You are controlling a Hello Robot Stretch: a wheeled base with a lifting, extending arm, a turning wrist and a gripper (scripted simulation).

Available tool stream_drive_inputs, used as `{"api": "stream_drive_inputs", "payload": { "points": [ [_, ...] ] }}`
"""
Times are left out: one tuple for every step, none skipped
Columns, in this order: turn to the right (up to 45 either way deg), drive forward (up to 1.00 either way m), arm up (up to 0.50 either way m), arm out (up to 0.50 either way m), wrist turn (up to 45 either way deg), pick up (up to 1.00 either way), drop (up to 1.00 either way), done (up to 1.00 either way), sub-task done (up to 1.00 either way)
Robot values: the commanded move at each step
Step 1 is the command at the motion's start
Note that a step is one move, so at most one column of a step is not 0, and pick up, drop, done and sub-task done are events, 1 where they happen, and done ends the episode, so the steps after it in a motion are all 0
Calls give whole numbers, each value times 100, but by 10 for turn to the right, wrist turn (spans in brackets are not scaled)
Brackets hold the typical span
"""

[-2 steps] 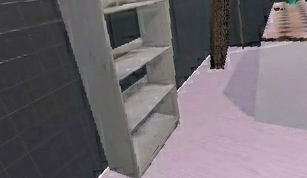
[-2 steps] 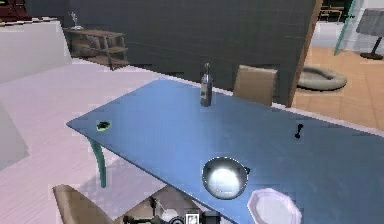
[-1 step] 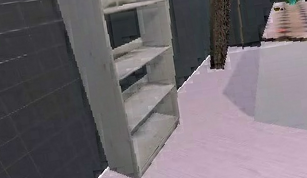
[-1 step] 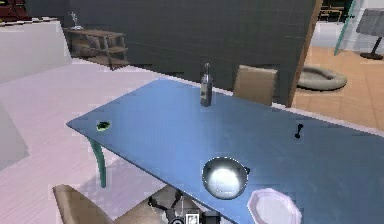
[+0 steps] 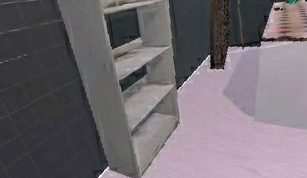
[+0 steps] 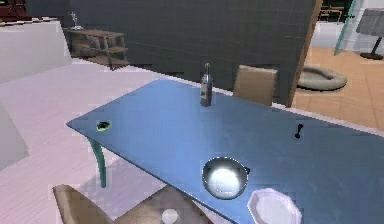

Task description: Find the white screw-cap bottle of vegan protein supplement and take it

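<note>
No text, label, number or sign can be read anywhere here, neither on the dark bottle on the blue table nor on the grey shelf unit.

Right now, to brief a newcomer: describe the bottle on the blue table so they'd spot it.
Find the blue table in the arm side view. At its far edge, left of the tan chair back, stands a dark slim bottle. It alone stands tall; the metal bowl and white plate sit low.
</note>
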Motion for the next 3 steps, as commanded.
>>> {"api": "stream_drive_inputs", "payload": {
  "points": [
    [0, 0, 0, 0, 0, 100, 0, 0, 0],
    [0, 0, 10, 0, 0, 0, 0, 0, 0],
    [0, 0, 0, 0, 0, 0, 0, 100, 0]
  ]
}}
